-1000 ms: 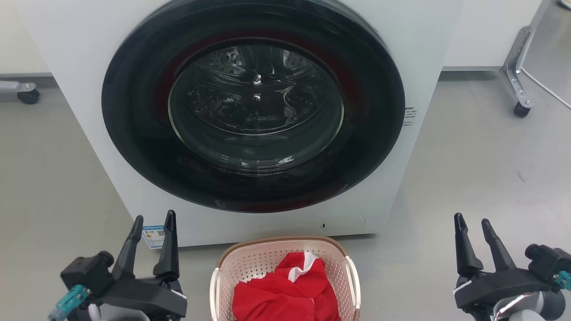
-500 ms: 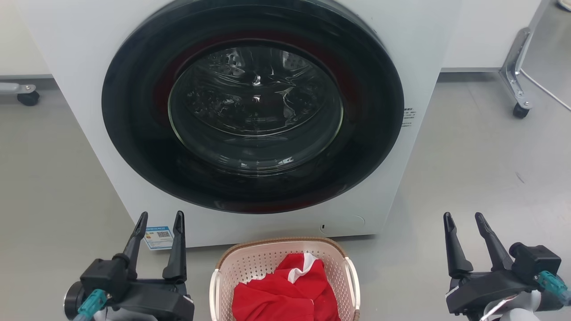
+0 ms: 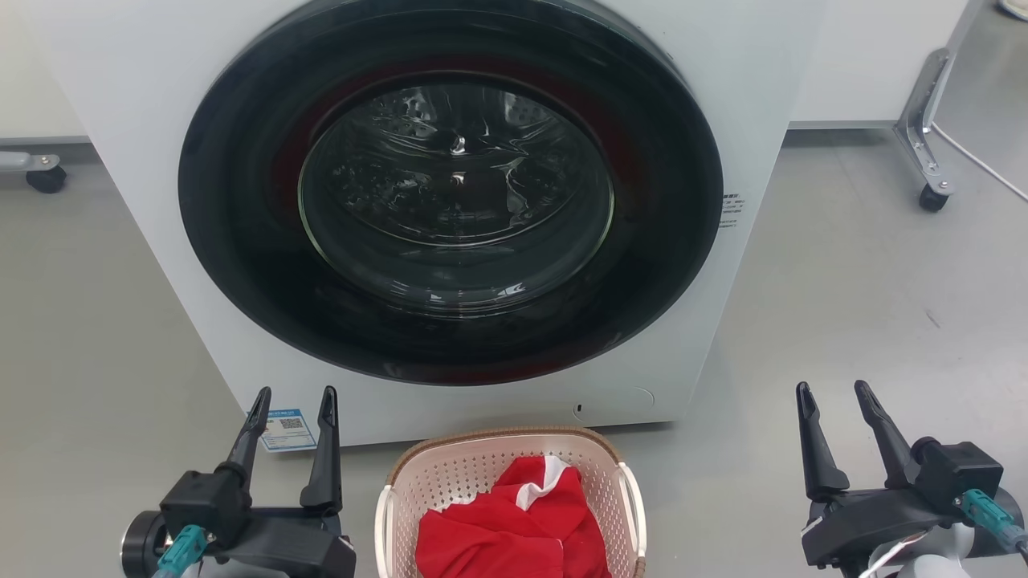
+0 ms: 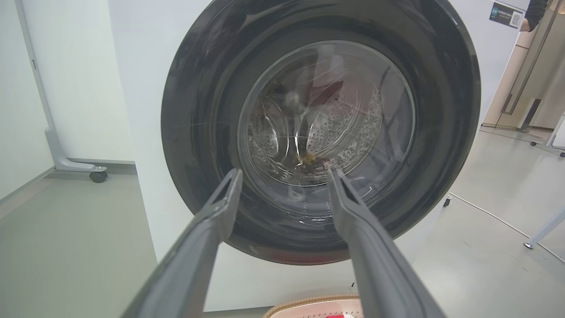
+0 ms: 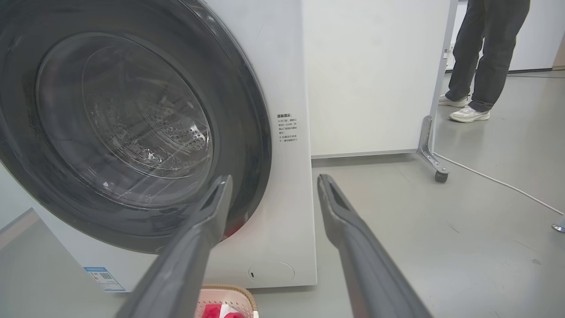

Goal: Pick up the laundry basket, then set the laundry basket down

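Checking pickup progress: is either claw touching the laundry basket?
No, the left claw and right claw stand open either side of the laundry basket, clear of it.

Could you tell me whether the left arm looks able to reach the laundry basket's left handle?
Probably yes: the open left gripper stands beside the laundry basket, only bare floor between it and the white handle.

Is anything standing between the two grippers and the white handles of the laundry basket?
Nothing visible does. The left gripper and the right gripper are open on either side of the laundry basket, with bare floor between them and its white handles.
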You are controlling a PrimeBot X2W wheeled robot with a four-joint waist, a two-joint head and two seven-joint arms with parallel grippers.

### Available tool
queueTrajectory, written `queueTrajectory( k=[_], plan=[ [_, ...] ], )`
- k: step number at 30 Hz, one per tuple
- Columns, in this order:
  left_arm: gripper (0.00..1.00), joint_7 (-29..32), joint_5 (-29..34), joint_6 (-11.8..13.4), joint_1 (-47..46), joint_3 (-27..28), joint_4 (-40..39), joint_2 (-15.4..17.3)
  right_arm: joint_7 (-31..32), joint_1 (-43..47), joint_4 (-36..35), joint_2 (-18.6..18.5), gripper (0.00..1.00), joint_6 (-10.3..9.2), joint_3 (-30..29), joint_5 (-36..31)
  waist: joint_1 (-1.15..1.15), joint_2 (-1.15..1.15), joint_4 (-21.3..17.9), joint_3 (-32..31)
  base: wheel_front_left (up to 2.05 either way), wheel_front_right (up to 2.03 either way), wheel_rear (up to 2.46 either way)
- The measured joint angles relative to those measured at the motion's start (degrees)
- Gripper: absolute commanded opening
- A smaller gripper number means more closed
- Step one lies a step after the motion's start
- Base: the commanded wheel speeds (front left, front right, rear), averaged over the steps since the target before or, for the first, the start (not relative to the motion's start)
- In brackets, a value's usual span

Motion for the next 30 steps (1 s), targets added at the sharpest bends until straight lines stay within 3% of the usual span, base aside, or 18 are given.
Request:
queueTrajectory(
  k=[30],
  plan=[
    [1.00,0.00,0.10,-0.11,0.00,0.74,2.31,-0.99,0.00,0.00,0.73,1.33,1.00,1.83,-1.45,-0.62,0.00,0.00,0.35,0.41,0.00,0.00,0.00]
  ],
)
